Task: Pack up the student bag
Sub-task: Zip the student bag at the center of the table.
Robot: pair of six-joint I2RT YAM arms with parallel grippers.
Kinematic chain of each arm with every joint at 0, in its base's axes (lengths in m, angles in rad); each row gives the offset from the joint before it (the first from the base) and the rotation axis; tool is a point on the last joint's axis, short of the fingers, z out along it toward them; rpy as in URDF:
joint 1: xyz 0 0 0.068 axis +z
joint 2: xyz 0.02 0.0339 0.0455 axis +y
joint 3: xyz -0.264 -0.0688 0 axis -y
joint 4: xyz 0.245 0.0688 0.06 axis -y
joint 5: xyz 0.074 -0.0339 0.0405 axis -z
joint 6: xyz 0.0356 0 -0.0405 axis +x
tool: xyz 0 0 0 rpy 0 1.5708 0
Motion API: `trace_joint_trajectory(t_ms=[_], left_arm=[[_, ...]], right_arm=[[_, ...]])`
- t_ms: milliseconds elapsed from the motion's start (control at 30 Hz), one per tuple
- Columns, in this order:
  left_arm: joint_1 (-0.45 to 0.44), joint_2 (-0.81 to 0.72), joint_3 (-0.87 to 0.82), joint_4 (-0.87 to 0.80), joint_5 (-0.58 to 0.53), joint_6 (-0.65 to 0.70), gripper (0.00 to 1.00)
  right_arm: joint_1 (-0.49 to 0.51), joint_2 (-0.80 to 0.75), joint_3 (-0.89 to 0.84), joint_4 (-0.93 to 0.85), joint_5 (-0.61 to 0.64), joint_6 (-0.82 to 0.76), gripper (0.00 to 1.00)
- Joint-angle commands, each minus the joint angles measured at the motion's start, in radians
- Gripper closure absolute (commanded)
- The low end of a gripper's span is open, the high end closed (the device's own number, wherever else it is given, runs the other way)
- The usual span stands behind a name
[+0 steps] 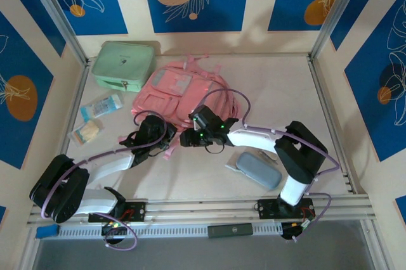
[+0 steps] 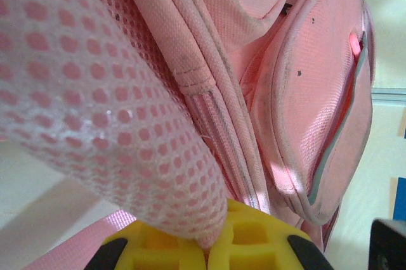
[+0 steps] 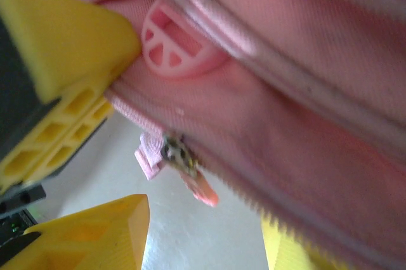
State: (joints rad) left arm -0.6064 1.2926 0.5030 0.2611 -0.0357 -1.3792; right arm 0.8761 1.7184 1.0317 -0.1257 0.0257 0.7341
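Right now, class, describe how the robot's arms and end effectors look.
The left arm and right arm have white links, black joints and lilac cables. End effector fingers are yellow with gridded cut-outs; green lights glow at the right wrist.

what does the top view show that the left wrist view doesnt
Top view: the table layout, with the mint green case at the far left beside the student bag, small packets on the left, and a grey-blue pencil case near the right arm. Left wrist view: up close, the bag's mesh flap pinched between the left gripper's yellow fingers, plus a grey-trimmed side pocket. Both: the pink bag itself.
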Motion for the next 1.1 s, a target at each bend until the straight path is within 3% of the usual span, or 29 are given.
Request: trace_joint_trajectory(t_ms=[0, 233, 367, 700, 867, 1067], left_arm=[[-0.01, -0.031, 0.036, 0.043, 0.007, 0.013, 1.0], [-0.009, -0.024, 0.033, 0.057, 0.013, 0.012, 1.0], [-0.01, -0.025, 0.034, 0.058, 0.01, 0.014, 1.0], [-0.005, -0.045, 0.011, 0.045, -0.023, 0.03, 1.0], [0.008, -0.071, 0.002, 0.02, -0.021, 0.039, 1.0], [0.074, -0.128, -0.015, -0.044, 0.014, 0.088, 1.0]], right_arm=[[0.015, 0.04, 0.026, 0.07, 0.005, 0.004, 0.5], [0.015, 0.085, 0.022, 0.201, 0.011, 0.012, 0.56], [0.025, 0.088, 0.033, 0.213, 0.047, -0.013, 0.64], [0.035, 0.009, 0.032, -0.016, 0.159, 0.013, 0.93], [0.03, -0.033, 0.025, -0.098, 0.139, -0.056, 1.0], [-0.004, -0.105, 0.022, -0.295, 0.13, -0.142, 1.0]])
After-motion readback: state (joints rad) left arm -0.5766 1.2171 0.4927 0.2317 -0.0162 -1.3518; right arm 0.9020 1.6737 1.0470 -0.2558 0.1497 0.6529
